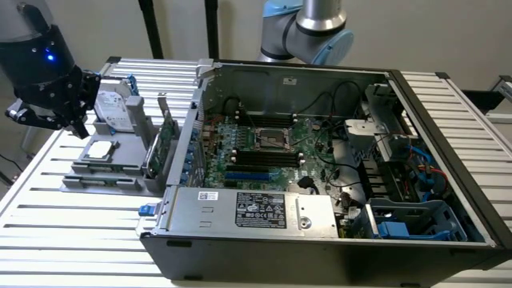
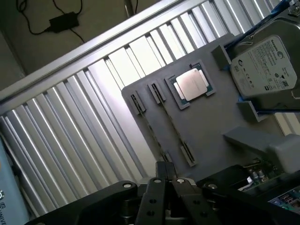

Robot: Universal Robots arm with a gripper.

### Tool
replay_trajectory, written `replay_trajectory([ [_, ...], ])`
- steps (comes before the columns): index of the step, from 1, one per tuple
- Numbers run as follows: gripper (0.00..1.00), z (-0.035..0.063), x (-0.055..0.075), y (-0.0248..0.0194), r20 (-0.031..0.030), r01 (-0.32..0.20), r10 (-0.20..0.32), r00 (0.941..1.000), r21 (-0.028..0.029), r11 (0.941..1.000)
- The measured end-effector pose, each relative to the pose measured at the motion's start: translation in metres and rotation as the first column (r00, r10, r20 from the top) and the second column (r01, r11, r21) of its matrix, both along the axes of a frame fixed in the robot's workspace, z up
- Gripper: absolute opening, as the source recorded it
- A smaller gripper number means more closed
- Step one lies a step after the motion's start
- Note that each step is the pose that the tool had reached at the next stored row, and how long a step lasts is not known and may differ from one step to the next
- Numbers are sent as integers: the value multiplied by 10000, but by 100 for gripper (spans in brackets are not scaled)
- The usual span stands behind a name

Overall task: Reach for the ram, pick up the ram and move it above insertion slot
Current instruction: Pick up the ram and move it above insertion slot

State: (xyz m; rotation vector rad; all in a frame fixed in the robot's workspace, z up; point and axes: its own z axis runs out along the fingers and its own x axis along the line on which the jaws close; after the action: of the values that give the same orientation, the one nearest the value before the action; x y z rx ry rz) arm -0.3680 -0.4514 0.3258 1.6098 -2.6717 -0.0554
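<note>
Your gripper (image 2: 166, 182) is hovering, fingers pressed together, over the holder (image 2: 220, 117).
The ram (image 2: 171, 124), seemingly sitting edge-up in it, is looking light, stiff, fragile; be pinching its top edge mid-length.

The hand (image 2: 165, 182) tilts downward, its fingers (image 2: 153, 199) seemingly pressed together.

I'm looking past the gripper (image 2: 168, 180), its fingers pressed together, over the near edge of a grey tray (image 2: 220, 122). Taking straight ahead of the fingers as twelve o'clock, two narrow slots (image 2: 157, 93) run away side by side at twelve. A square silver processor (image 2: 191, 86) lies flat in its recess at one o'clock. A hard drive (image 2: 262, 70) sits at two, label facing me. The slatted metal table (image 2: 70, 131) spreads from nine to eleven, and a black power brick (image 2: 63, 21) lies on the floor (image 2: 37, 51) beyond.
</note>
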Motion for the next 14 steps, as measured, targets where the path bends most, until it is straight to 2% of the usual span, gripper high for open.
replay_trajectory([
  [4,11,0,0,0,0,-720,720,9974,0,9974],
  [7,11,0,0,0,0,-1272,1272,9919,0,9919],
  [10,11,0,0,0,0,-1811,1811,9835,0,9835],
  [14,11,-1,0,0,0,-2508,2508,9680,0,9680],
])
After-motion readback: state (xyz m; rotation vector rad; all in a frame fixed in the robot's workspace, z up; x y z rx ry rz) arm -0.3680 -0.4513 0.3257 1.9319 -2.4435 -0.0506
